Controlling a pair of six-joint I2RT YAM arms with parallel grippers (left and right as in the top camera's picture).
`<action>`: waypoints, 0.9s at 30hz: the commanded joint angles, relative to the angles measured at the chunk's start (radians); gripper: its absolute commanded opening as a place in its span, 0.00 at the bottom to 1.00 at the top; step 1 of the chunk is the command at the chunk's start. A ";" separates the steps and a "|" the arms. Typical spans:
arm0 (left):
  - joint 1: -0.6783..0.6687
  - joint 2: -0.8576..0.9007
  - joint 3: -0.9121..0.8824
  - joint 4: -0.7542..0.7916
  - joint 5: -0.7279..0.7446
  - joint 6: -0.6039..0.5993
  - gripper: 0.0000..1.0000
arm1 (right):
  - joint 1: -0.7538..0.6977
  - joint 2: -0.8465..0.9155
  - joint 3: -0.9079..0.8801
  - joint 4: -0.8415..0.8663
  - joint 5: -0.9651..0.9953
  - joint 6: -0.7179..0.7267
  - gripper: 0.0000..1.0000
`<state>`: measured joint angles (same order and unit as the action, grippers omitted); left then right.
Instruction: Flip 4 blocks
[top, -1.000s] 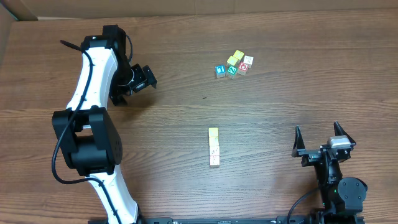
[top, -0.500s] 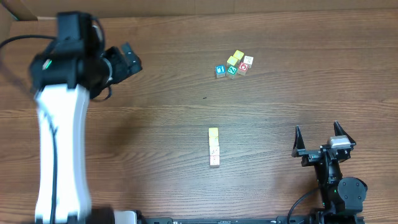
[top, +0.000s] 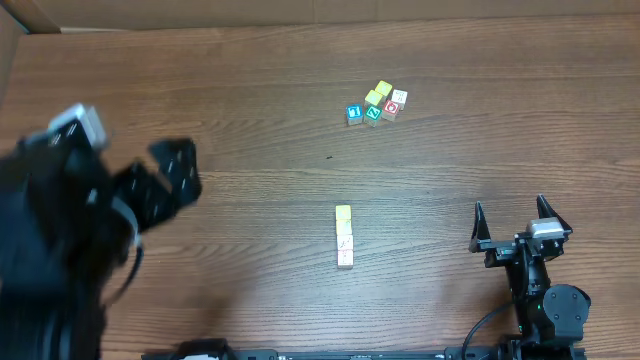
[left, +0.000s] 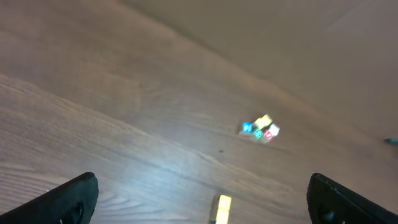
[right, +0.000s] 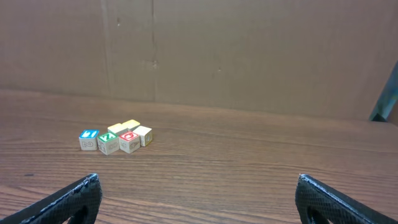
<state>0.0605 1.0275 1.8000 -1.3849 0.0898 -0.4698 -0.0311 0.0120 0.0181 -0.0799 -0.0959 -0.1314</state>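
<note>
We list: blocks (top: 377, 104), within a tight cluster on the table's (top: 250, 80) far side, right of centre. Left gripper (left: 202, 193), right gripper (top: 509, 212): spread wide, both empty.

The left arm (top: 70, 230) swings back from its reach over the far left of the table and now looms as a large blur. The left gripper (top: 172, 168) sits farther left and nearer the front edge than a second ago.

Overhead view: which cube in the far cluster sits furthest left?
The tiny blue-faced wooden cube, at the cluster's left end, right beside the teal-faced wooden cube.
</note>
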 joint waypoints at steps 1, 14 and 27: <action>-0.004 -0.103 0.008 -0.006 -0.020 -0.016 1.00 | -0.004 -0.009 -0.010 0.003 0.012 -0.004 1.00; -0.019 -0.251 -0.068 -0.130 -0.075 0.006 1.00 | -0.004 -0.009 -0.010 0.003 0.012 -0.004 1.00; -0.035 -0.694 -0.724 0.167 -0.124 0.005 1.00 | -0.004 -0.009 -0.010 0.003 0.012 -0.004 1.00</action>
<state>0.0322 0.4198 1.2018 -1.2873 -0.0059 -0.4721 -0.0315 0.0120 0.0185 -0.0807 -0.0959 -0.1314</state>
